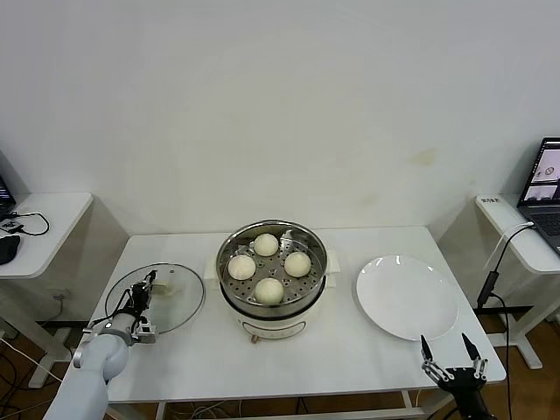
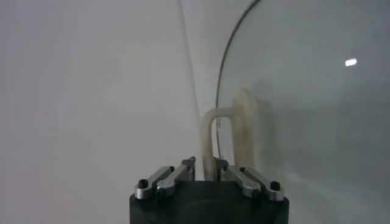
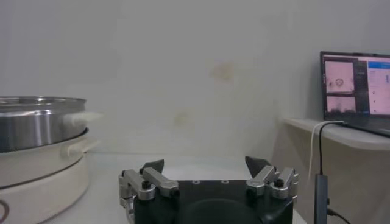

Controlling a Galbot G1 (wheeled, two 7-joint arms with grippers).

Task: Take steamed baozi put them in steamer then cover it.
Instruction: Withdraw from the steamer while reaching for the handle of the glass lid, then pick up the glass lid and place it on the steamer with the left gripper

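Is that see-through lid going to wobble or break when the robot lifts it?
The glass lid is probably stiff and breakable if dropped. The left gripper pinches only its thin handle, so it may swing or tilt.

Four baozi (image 1: 269, 267) in uncovered steamer (image 1: 229, 293)

4 baozi (image 1: 266, 244), 1 steamer (image 1: 229, 285), 1 cover (image 1: 182, 302), 1 plate (image 1: 407, 297).
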